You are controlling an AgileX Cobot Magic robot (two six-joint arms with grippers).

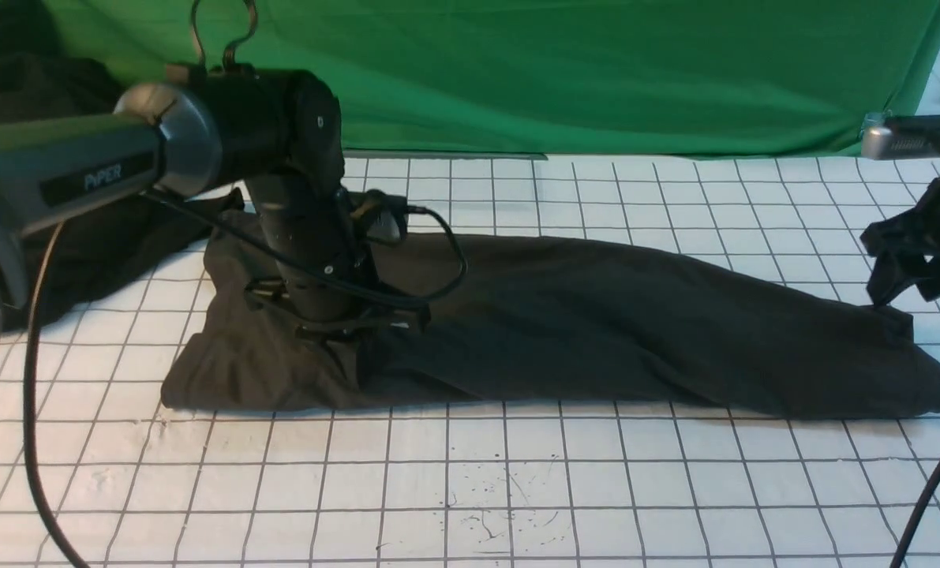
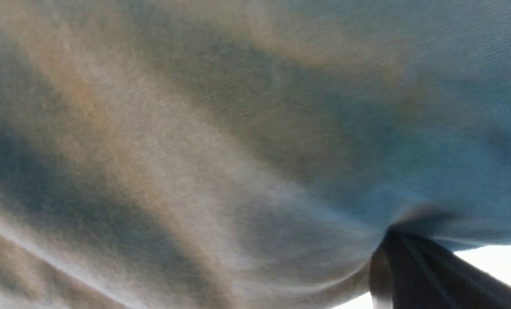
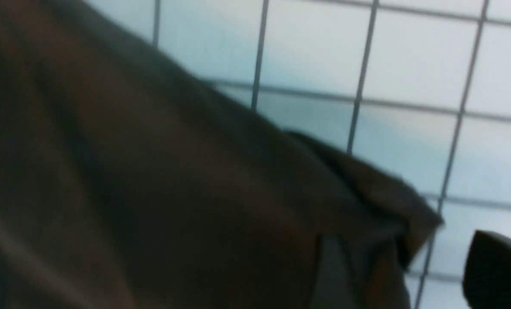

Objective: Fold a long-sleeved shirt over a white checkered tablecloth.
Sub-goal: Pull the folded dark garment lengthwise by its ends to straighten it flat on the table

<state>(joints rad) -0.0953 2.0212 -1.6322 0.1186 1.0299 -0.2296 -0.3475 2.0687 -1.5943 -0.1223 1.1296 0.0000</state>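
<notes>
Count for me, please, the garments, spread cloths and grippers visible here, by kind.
Dark garments: 2 (long-sleeved shirt, darker heap at far left)
Spread cloths: 2 (white checkered tablecloth, green backdrop)
Grippers: 2 (left gripper, right gripper)
Total: 6

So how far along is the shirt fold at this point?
Done: the long-sleeved shirt lies folded into a long band across the white checkered tablecloth. In hand: the left gripper is shut on its left part; the right gripper looks open at the right end, holding nothing. Left: folding the band crosswise into a compact stack, probably.
</notes>
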